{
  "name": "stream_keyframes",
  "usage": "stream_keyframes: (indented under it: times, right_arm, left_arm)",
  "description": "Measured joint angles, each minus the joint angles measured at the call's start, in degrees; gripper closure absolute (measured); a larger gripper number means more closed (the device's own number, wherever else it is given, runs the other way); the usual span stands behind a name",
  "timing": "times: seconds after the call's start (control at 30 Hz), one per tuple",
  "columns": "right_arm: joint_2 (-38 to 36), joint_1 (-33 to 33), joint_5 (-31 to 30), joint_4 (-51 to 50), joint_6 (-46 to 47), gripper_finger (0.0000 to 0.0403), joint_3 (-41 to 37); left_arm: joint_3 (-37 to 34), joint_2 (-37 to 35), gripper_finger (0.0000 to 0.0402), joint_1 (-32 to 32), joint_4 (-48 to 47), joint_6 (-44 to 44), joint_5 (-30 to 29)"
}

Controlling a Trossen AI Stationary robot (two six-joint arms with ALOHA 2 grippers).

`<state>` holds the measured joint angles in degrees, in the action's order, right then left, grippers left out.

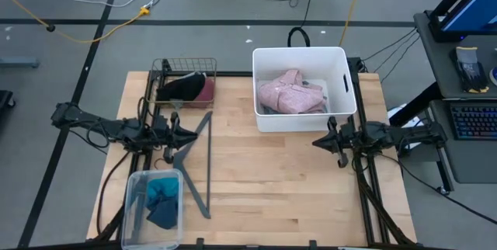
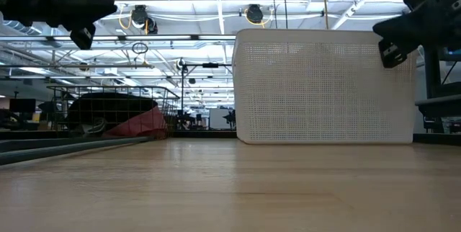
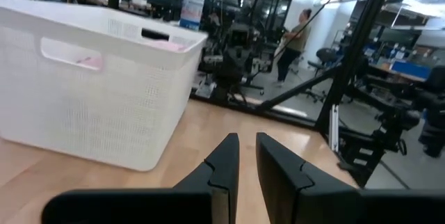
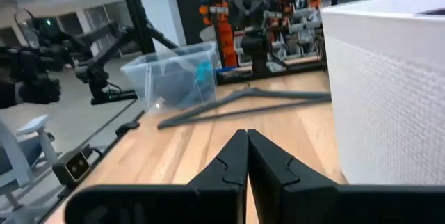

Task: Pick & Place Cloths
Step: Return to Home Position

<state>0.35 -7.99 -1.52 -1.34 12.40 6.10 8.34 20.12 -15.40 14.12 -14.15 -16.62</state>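
A robotics lab or industrial workshop is shown: a wooden worktop point(image 1: 272, 180) is set on a black frame over a grey floor point(image 1: 217, 1) marked with dark lines and crossed by loose cables point(image 1: 78, 36), with a keyboard point(image 1: 472, 122) and screen point(image 1: 475, 1) alongside. An open ceiling point(image 2: 216, 23) of pipes and strip lights is seen in the low view. Equipment racks point(image 4: 292, 12) and a standing person point(image 3: 300, 33) among metal rigs are seen beyond.

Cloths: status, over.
Left gripper barely open, right gripper shut, both empty. Pink shirt in white tub; dark pieces in wire basket. Grey bent bar lies on table.
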Motion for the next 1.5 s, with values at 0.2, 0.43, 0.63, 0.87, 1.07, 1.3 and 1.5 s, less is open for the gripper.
stream_keyframes:
  times: [0.2,0.43,0.63,0.87,1.07,1.3,1.5]
  right_arm:
    - [-0.06,0.02,0.17,0.75,0.82,0.04,-2.29]
    - [-0.08,0.02,0.15,0.55,0.4,0.0399,-3.89]
    - [-0.08,0.02,0.08,2.24,0.4,0.0399,-3.97]
    - [-0.1,0.02,-0.05,6.47,0.4,0.0399,-4.01]
    - [-0.06,0.0,-0.03,6.5,0.42,0.0399,-4.08]
    - [-0.06,0.02,0.02,6.7,0.4,0.0399,-4.08]
    - [-0.06,0.01,0.02,6.75,0.41,0.0399,-4.08]
  left_arm:
    - [0.0,0.2,0.0353,0.0,-2.16,0.31,0.01]
    - [0.0,0.22,0.0353,0.0,-2.01,0.3,0.0]
    - [0.0,0.22,0.0353,0.0,-1.97,0.24,0.02]
    - [0.0,0.22,0.0353,0.0,-1.95,0.24,0.01]
    - [0.0,0.22,0.0353,0.0,-1.95,0.24,0.02]
    - [0.0,0.22,0.0353,0.0,-1.93,0.24,0.02]
    - [0.0,0.22,0.0353,0.0,-1.93,0.24,0.02]
